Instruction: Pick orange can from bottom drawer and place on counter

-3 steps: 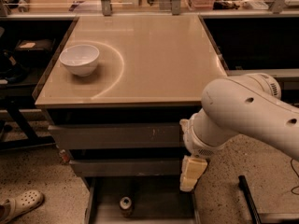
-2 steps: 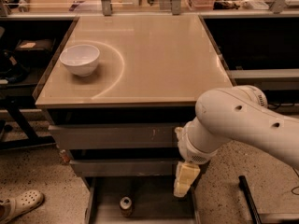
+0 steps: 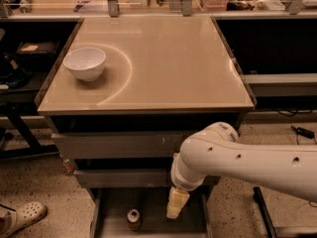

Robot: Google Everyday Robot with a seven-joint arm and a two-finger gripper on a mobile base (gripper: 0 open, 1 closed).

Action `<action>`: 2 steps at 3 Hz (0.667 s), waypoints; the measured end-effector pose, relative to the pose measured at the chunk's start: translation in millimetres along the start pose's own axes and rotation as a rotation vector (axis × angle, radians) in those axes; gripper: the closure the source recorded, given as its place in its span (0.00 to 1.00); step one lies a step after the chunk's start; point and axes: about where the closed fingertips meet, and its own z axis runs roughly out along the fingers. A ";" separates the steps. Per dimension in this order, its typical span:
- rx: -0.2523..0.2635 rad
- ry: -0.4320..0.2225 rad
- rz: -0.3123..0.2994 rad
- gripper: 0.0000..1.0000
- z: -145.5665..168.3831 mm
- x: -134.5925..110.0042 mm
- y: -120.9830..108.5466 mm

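The orange can (image 3: 132, 218) stands upright on the floor of the open bottom drawer (image 3: 113, 208), near its left side, its silver top facing up. My gripper (image 3: 174, 205) hangs from the white arm over the same drawer, to the right of the can and apart from it, pointing down. The beige counter (image 3: 168, 63) lies above the drawers with a faint curved arc on it.
A white bowl (image 3: 85, 63) sits on the counter's left part. Two closed grey drawers (image 3: 114, 145) are above the open one. A foot in a white clog (image 3: 22, 218) is on the floor at the lower left. Dark shelving flanks the cabinet.
My arm has swung left and down, bringing the gripper lower into the open bottom drawer and closer to the can. The can and the bowl have not moved.
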 end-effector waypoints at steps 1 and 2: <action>0.006 0.001 0.053 0.00 41.3 1.6 4.8; 0.013 -0.002 0.082 0.00 41.9 0.2 3.3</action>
